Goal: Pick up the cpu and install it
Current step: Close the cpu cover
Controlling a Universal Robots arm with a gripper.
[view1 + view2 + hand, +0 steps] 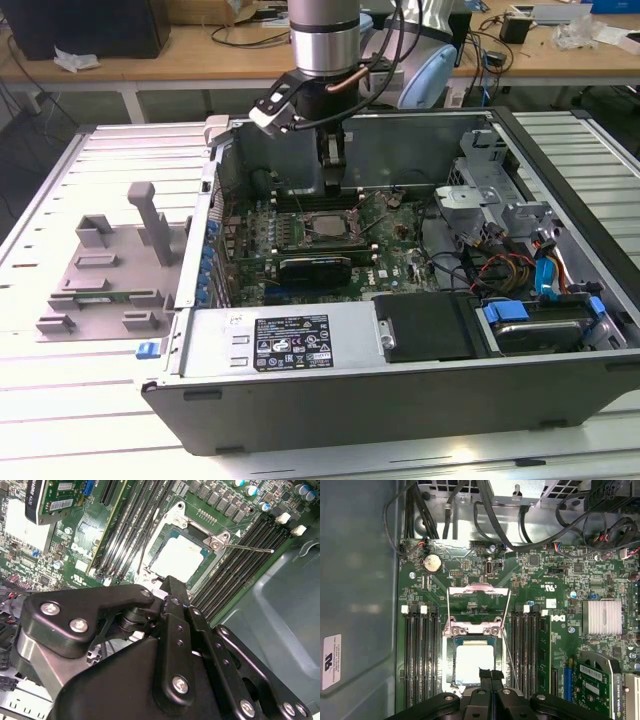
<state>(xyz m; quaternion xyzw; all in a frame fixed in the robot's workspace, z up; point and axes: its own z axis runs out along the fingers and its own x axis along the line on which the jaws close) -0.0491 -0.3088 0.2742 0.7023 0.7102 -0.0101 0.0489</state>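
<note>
The cpu [474, 662], a small square chip with a pale silver top, lies flat in the motherboard socket [451, 652]; it also shows in the second wrist view [179, 556] and in the exterior view [325, 226]. The socket's metal load plate [479, 592] stands flipped open beyond it, with the thin lever [247, 547] swung out. My gripper [490, 673] hangs inside the computer case [330, 400], just above the near edge of the cpu. Its black fingers [172, 597] are shut together with nothing between them. In the exterior view the gripper [332, 186] sits above the socket.
Memory slots [420, 655] flank the socket on both sides. A graphics card [600, 680] and a finned silver heatsink [602, 616] lie to one side, with cables [530, 525] beyond. A grey plastic fixture [110, 265] with upright posts stands on the table at the exterior view's left.
</note>
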